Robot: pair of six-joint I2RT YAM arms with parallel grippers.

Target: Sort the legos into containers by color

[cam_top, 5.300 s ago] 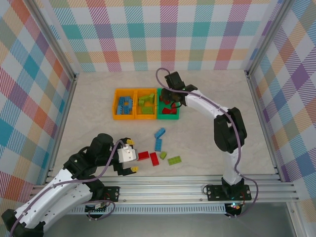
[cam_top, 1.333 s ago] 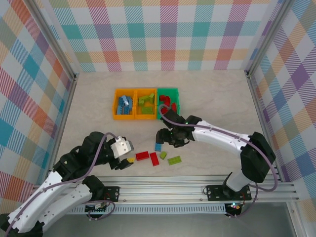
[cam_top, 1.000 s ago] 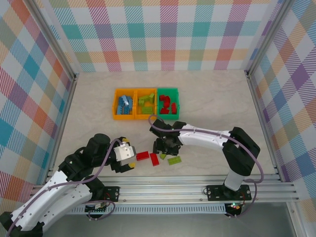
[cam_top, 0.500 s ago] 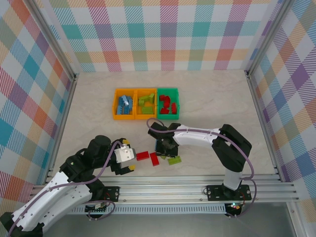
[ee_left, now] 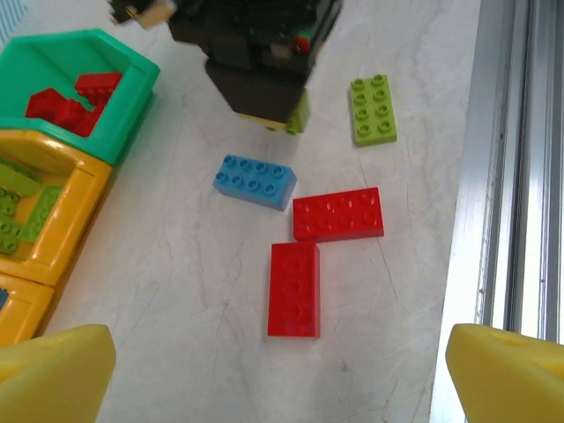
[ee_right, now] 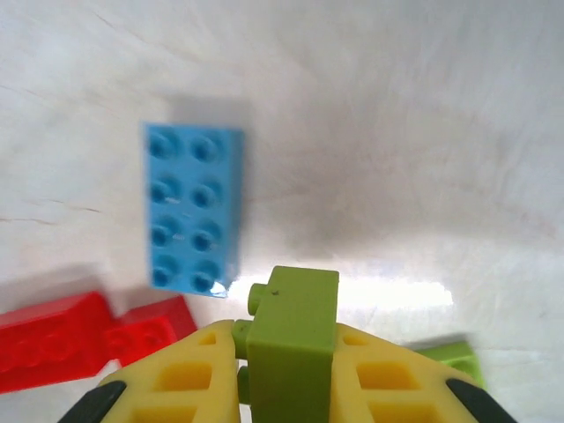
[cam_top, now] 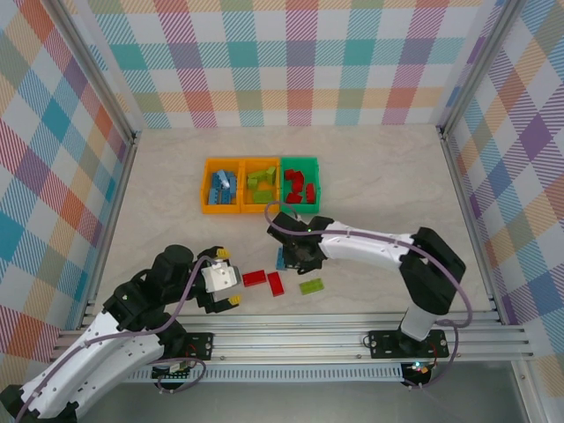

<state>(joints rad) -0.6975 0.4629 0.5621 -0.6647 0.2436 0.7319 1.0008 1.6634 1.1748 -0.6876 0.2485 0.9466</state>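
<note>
The right end effector point(ee_right: 286, 352) is clenched on a lime green lego point(ee_right: 293, 322), low over the counter point(cam_top: 379, 185) and beside a blue lego point(ee_right: 194, 207). The brick sticks out past the pads, so I think it can turn or slip during the carry and fall into a wrong bin. The left end effector point(ee_left: 282, 379) is released, wide, near a red lego point(ee_left: 294, 289). Farther away, the left orange bin point(cam_top: 205, 187) holds blue bricks, the middle orange bin point(cam_top: 260, 210) holds green ones, and the green bin point(cam_top: 300, 211) holds red ones.
</note>
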